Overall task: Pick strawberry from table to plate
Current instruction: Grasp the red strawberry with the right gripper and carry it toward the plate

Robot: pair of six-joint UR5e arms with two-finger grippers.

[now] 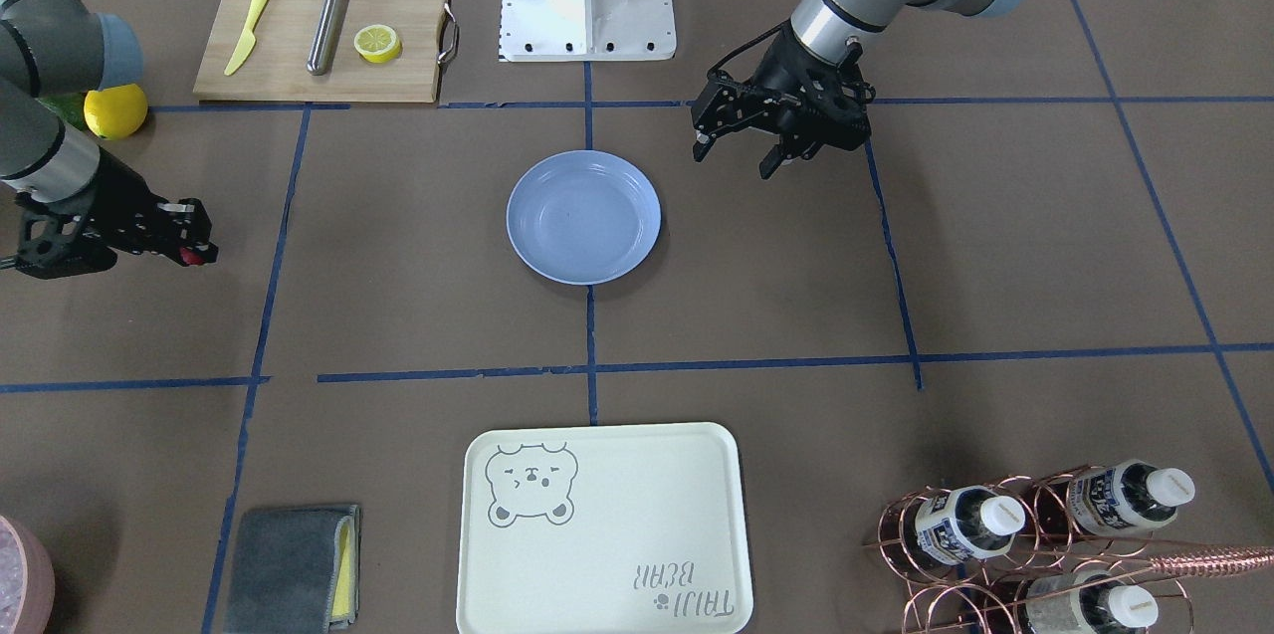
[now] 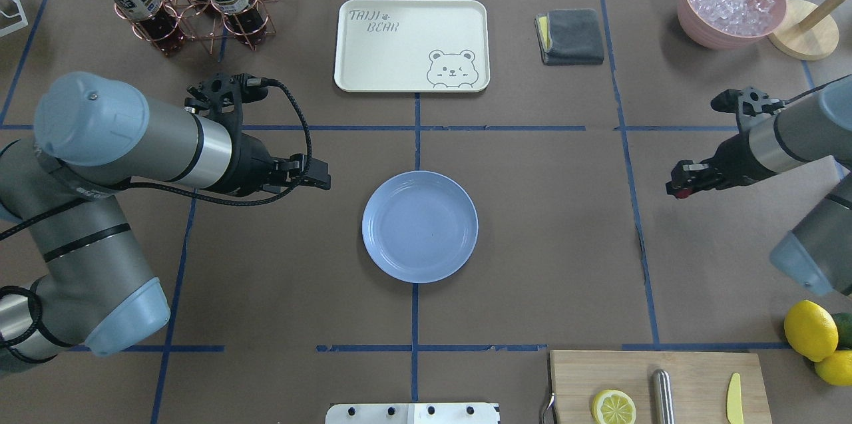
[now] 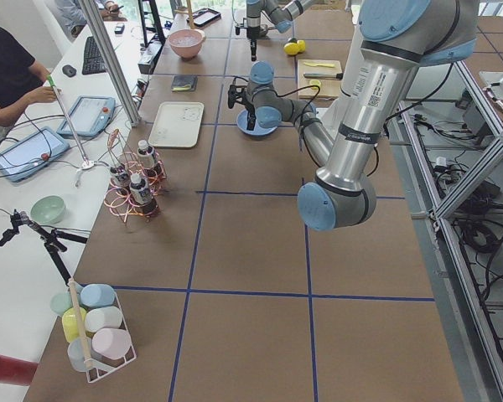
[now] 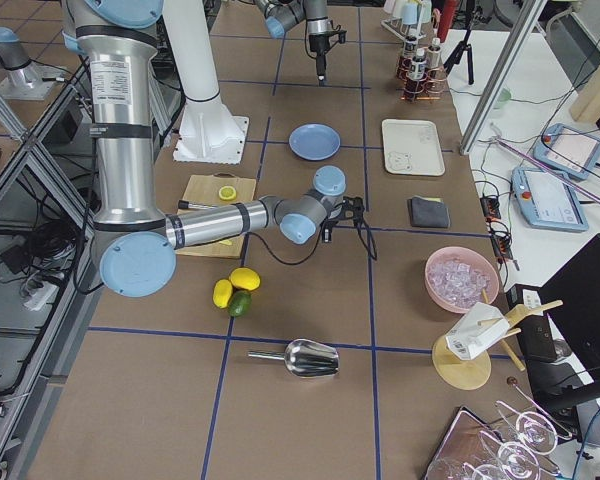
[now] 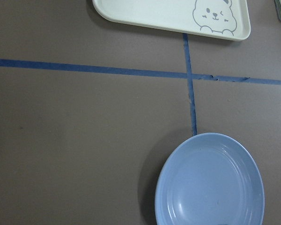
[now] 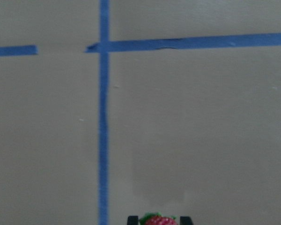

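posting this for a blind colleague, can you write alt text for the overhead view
The right gripper, shut on a red strawberry, is over the brown table well right of an empty light-blue plate at centre. The open left gripper is just left of the plate.

The strawberry (image 6: 158, 220), red with a green leafy end, is clamped in the right gripper (image 2: 675, 187) and held above the table (image 1: 418, 296), out toward the robot's right side. The table is seen as flat brown paper crossed by blue tape lines. The plate (image 2: 419, 225), round, glossy and light blue with a raised rim, is set flat at the table's middle over a tape line, well apart from the berry.
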